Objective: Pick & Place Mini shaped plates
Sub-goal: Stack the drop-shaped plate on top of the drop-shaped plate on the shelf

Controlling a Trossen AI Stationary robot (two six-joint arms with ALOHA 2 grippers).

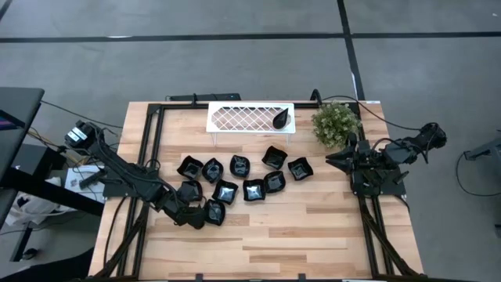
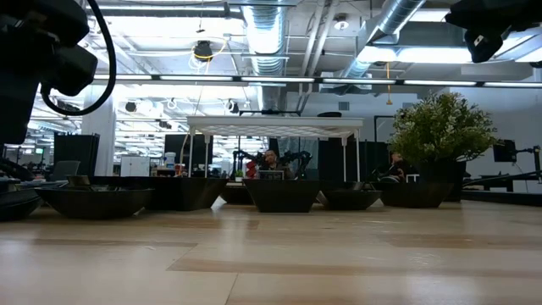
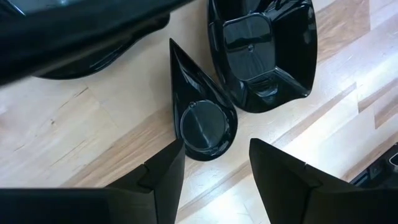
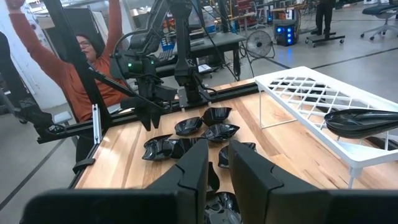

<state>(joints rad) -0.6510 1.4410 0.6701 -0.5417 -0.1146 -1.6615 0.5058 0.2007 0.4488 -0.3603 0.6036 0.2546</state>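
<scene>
Glossy black, hard-looking and probably slick: that is how the mini shaped plates (image 1: 235, 178) strike me, a cluster of them on the wooden tabletop (image 1: 313, 227) just in front of the white lattice tray (image 1: 250, 117). At the cluster's left end my left claw (image 3: 211, 171) hangs low with its fingers spread, and the rounded end of a teardrop plate (image 3: 202, 124) lies between the fingertips, not yet pinched. A squarish plate (image 3: 264, 50) sits just beside it, nearly touching. I judge these dishes light but stiff and breakable, so I would close gently across the teardrop's round bowl, taking the rim walls rather than the thin point, and watch for it sliding out. On the tray itself, towards its right end, one leaf-shaped plate (image 1: 280, 119) already rests. Right of the tray, past the green plant (image 1: 337, 123), my right claw (image 4: 217, 165) waits, its fingers set close with a narrow gap, holding nothing
</scene>
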